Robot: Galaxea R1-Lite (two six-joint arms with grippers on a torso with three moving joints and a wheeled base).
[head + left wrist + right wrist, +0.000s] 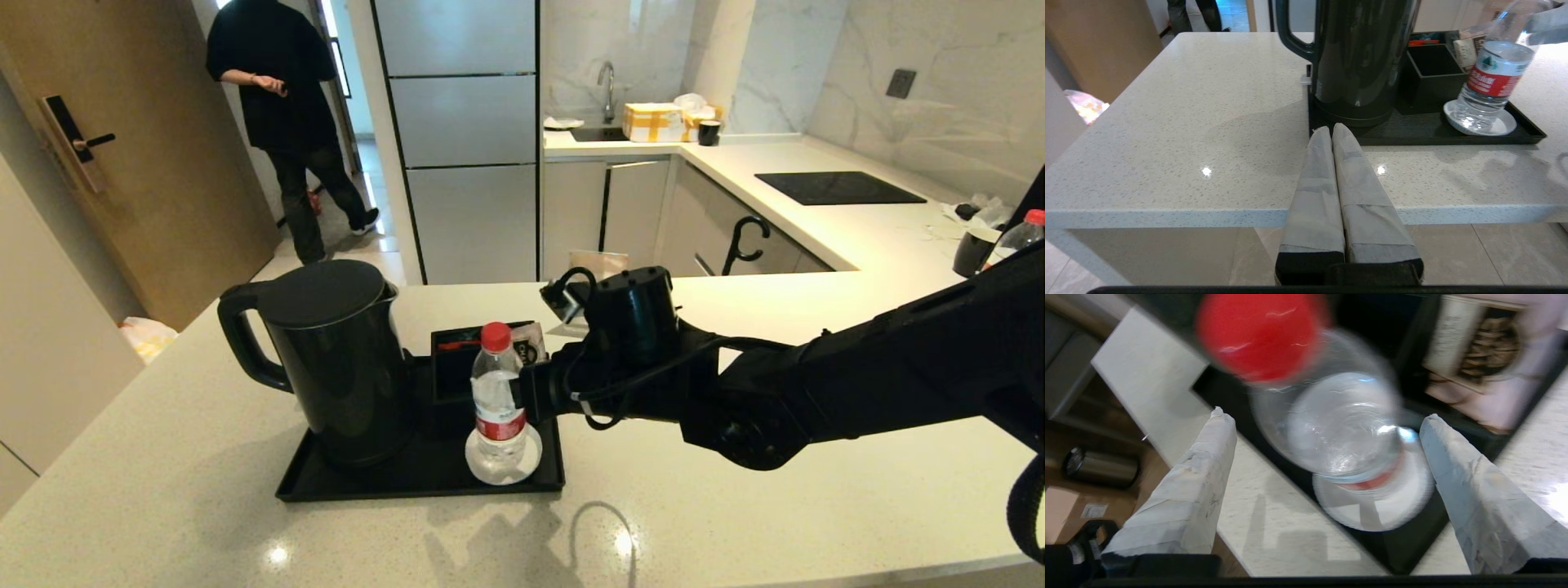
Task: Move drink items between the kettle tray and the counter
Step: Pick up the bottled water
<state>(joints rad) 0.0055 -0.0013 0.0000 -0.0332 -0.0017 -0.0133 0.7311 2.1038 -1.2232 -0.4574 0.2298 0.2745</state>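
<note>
The clear water bottle (498, 400) with its red cap and red label stands upright on a white saucer (526, 467), at the front right of the black kettle tray (367, 483). My right gripper (522, 390) reaches in from the right at label height. In the right wrist view it (1327, 415) is open, with a finger on each side of the bottle (1331, 428) and a gap to each. The pale tea sachet (531, 341) leans in the small black box behind the bottle. My left gripper (1332, 127) is shut and empty, low off the counter's (735, 506) front edge.
The black kettle (335, 359) fills the tray's left half. A second red-capped bottle (1020, 237) and a dark cup stand at the far right. The black hob (833, 188) lies beyond. A person stands by the door at the back left.
</note>
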